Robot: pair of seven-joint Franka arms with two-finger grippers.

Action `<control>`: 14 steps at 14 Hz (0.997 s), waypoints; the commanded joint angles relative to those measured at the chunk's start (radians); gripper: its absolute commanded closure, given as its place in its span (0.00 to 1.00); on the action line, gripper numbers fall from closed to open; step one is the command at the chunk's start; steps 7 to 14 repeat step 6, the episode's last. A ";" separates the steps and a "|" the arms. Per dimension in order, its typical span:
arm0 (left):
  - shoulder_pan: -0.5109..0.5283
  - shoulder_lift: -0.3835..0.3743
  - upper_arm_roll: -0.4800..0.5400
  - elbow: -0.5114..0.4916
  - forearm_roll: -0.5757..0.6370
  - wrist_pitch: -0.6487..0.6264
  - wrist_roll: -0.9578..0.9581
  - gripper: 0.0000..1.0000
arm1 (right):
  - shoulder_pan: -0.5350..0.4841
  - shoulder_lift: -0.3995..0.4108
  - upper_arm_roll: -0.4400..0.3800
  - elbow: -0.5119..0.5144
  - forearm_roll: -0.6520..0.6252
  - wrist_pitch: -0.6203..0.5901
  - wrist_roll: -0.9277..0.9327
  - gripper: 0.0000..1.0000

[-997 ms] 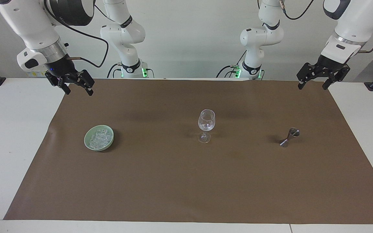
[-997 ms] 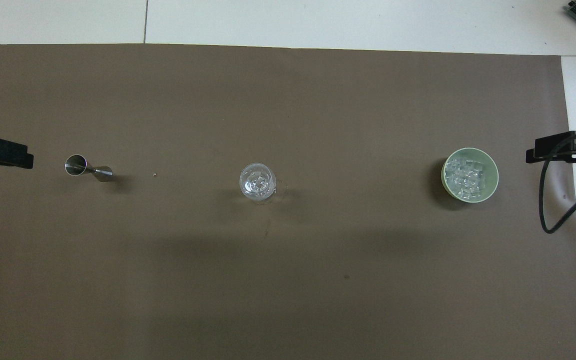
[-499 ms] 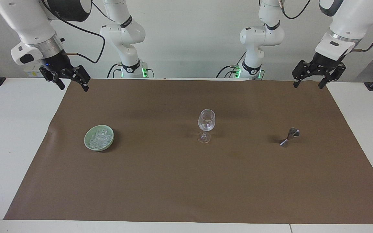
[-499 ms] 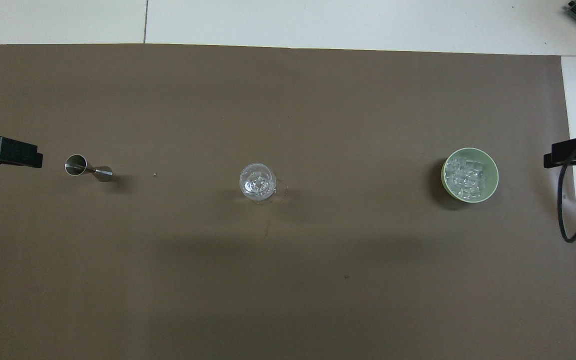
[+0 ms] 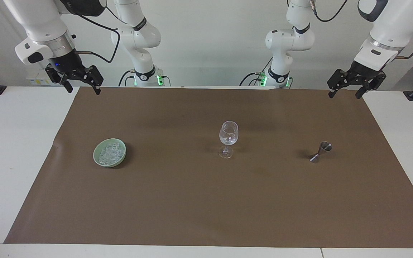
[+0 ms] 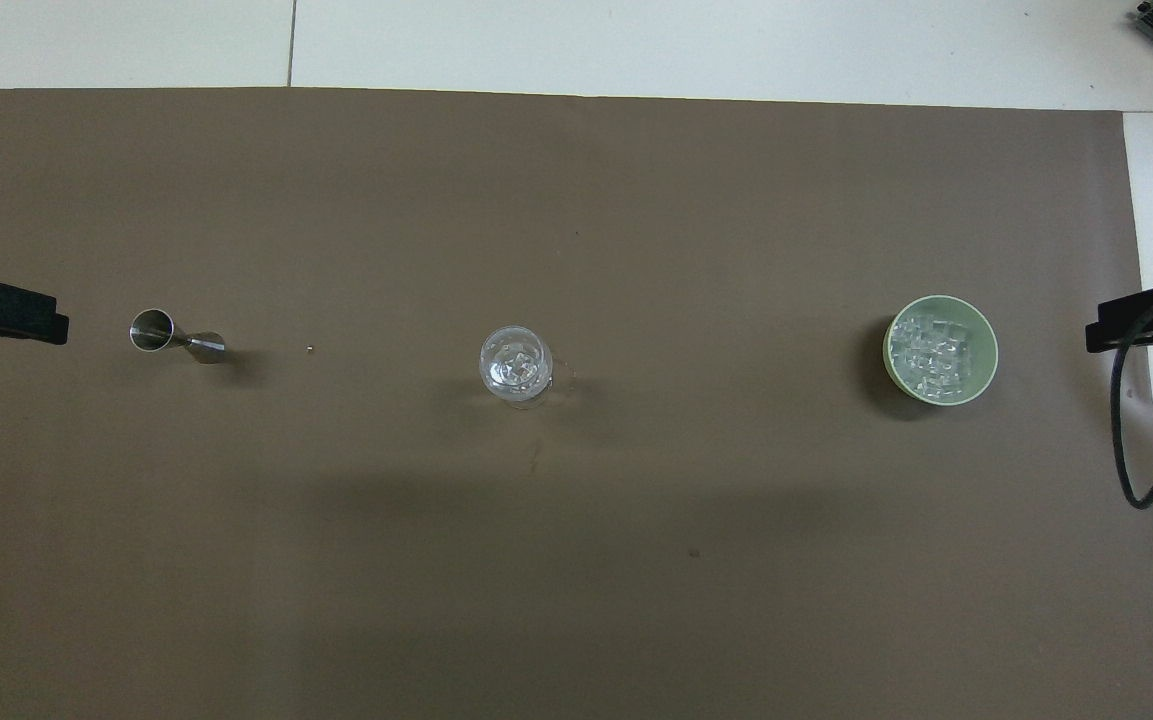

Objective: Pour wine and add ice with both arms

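Note:
A clear stemmed glass [image 5: 228,138] stands mid-cloth and holds a few pieces of ice; it also shows in the overhead view [image 6: 516,365]. More ice [image 5: 110,152] fills a pale green bowl [image 5: 97,160] toward the right arm's end, where the overhead view shows the ice [image 6: 931,350] in the bowl [image 6: 986,380]. A small steel jigger [image 5: 320,152] sits toward the left arm's end and also shows in the overhead view [image 6: 176,338]. My right gripper [image 5: 83,89] hangs open and empty over the cloth's side edge, level with the bowl. My left gripper [image 5: 345,94] hangs open and empty over the other side edge, level with the jigger.
A brown cloth [image 5: 206,200] covers most of the white table [image 5: 9,150]. A tiny speck [image 6: 309,349] lies between jigger and glass. The right gripper's black cable [image 6: 1131,440] loops over the cloth's edge. Only the gripper tips show in the overhead view.
My right gripper has risen a little and drawn away from the bowl toward the table's end. My left gripper has only wavered slightly. Glass, bowl and jigger have not moved.

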 commanded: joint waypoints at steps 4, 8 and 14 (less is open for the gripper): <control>0.000 -0.024 0.003 -0.036 0.020 -0.008 0.001 0.00 | -0.003 -0.013 0.009 -0.021 -0.001 0.003 0.017 0.00; 0.002 -0.027 0.003 -0.037 0.020 -0.008 0.004 0.00 | -0.001 -0.007 0.014 -0.004 -0.001 -0.025 0.023 0.00; 0.002 -0.027 0.003 -0.037 0.020 -0.008 0.004 0.00 | -0.001 -0.007 0.014 -0.004 -0.001 -0.025 0.023 0.00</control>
